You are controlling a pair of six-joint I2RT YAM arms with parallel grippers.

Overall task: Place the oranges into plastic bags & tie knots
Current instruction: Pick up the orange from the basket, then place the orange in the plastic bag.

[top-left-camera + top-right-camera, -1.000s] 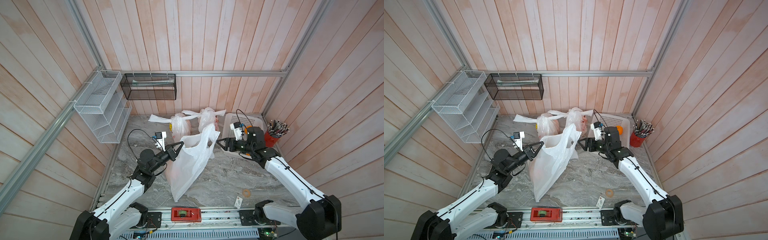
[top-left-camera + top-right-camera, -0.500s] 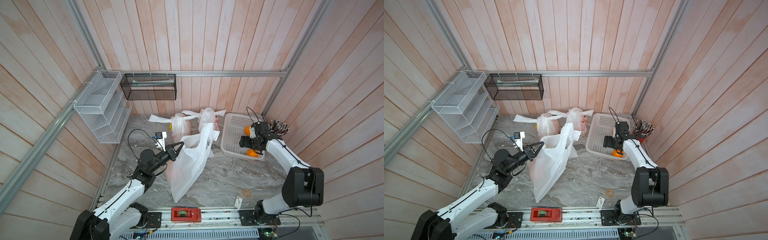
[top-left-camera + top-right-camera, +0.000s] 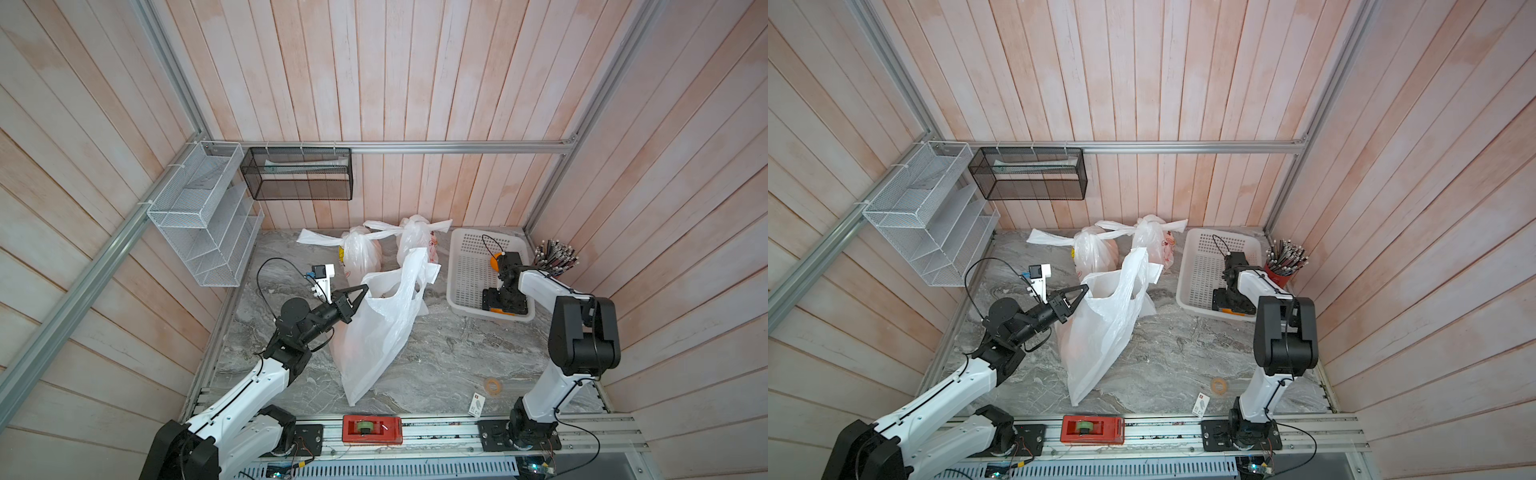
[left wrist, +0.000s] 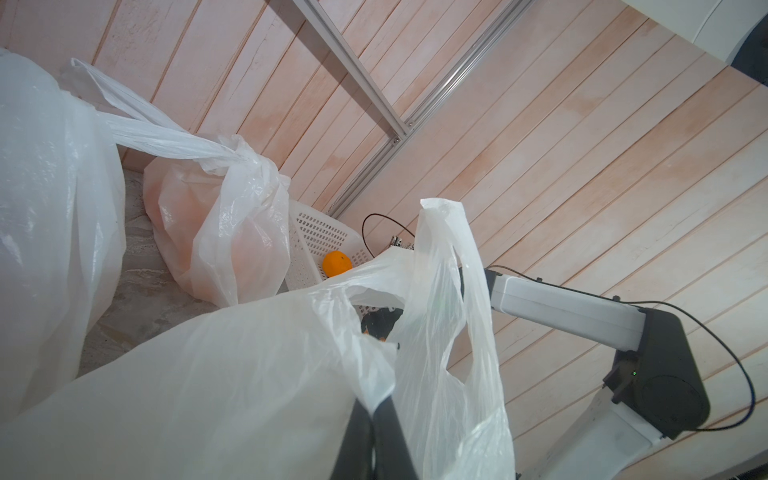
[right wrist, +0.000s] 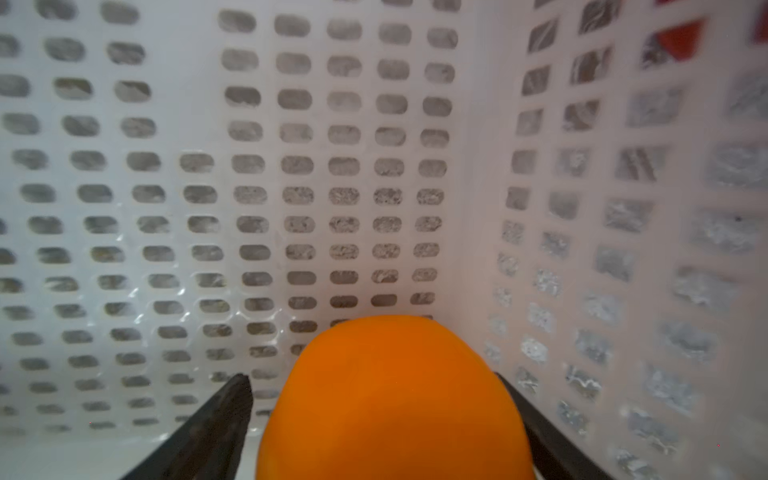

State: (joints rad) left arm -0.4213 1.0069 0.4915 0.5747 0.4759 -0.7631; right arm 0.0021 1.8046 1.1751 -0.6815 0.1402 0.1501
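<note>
My left gripper (image 3: 365, 287) (image 3: 1086, 287) (image 4: 376, 409) is shut on the rim of an open white plastic bag (image 3: 382, 328) (image 3: 1100, 332) (image 4: 232, 374), holding its mouth up. Behind it stand two bags (image 3: 361, 255) (image 3: 415, 243) closed with knots (image 3: 358, 233) (image 4: 239, 160), orange showing faintly through them. My right gripper (image 3: 505, 302) (image 3: 1231, 303) (image 5: 370, 378) points down into the near corner of the white basket (image 3: 469, 270) (image 3: 1200, 270) (image 5: 249, 166). It is open, with an orange (image 5: 395, 399) between its fingers. Another orange (image 3: 494, 262) (image 4: 337, 263) lies farther back in the basket.
A red cup of pencils (image 3: 555, 257) (image 3: 1283, 266) stands right of the basket. Near the front edge lie a tape ring (image 3: 492, 385), a small card (image 3: 477, 404) and a red tape dispenser (image 3: 372, 428). A white wire shelf (image 3: 199, 232) and a black mesh basket (image 3: 297, 178) hang on the walls.
My right arm has swung from the open bag's mouth back to the basket and come down over an orange in its near corner. The left arm and its bag have stayed still.
</note>
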